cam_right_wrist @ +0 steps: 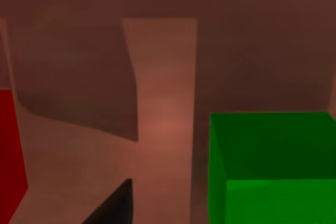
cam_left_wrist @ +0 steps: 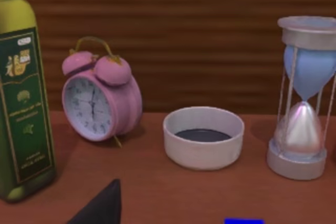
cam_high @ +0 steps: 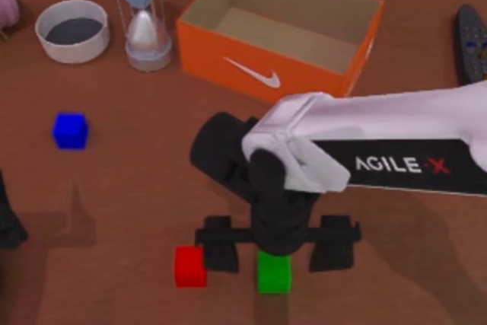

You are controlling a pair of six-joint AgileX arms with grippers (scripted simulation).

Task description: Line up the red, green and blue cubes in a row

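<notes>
From above, the right arm reaches in from the right side of the desk (cam_high: 114, 203), its white forearm lying across the middle and its black wrist bent down toward the near edge. The right claw (cam_high: 270, 253) hangs there with its fingers spread wide, one dark finger (cam_high: 221, 253) just beside the red cube (cam_high: 190, 266), the other out to the right. The green cube (cam_high: 274, 272) sits on the desk under the wrist, between those fingers, and I cannot tell whether either finger touches it; the claw is released and grips nothing. Red and green lie side by side near the front edge with a gap between them. The blue cube (cam_high: 70, 130) sits well apart, toward the left side. Behind are an orange shoebox (cam_high: 278, 32), an hourglass (cam_high: 144, 17), a white bowl (cam_high: 72, 30) and a remote (cam_high: 472, 43) at the right edge. The left arm is parked at the left edge, barely in view.

The left wrist view looks across the desk at a green bottle (cam_left_wrist: 21, 103), a pink alarm clock (cam_left_wrist: 100, 98), the bowl (cam_left_wrist: 203, 137) and the hourglass (cam_left_wrist: 304, 98); a sliver of the blue cube (cam_left_wrist: 244, 221) shows. One dark fingertip shows, so I cannot tell how the left claw stands.

The right wrist view shows bare desk with the green cube (cam_right_wrist: 270, 166) close on one side, the red cube (cam_right_wrist: 10, 150) at the other, and a black fingertip (cam_right_wrist: 113, 205) between them.
</notes>
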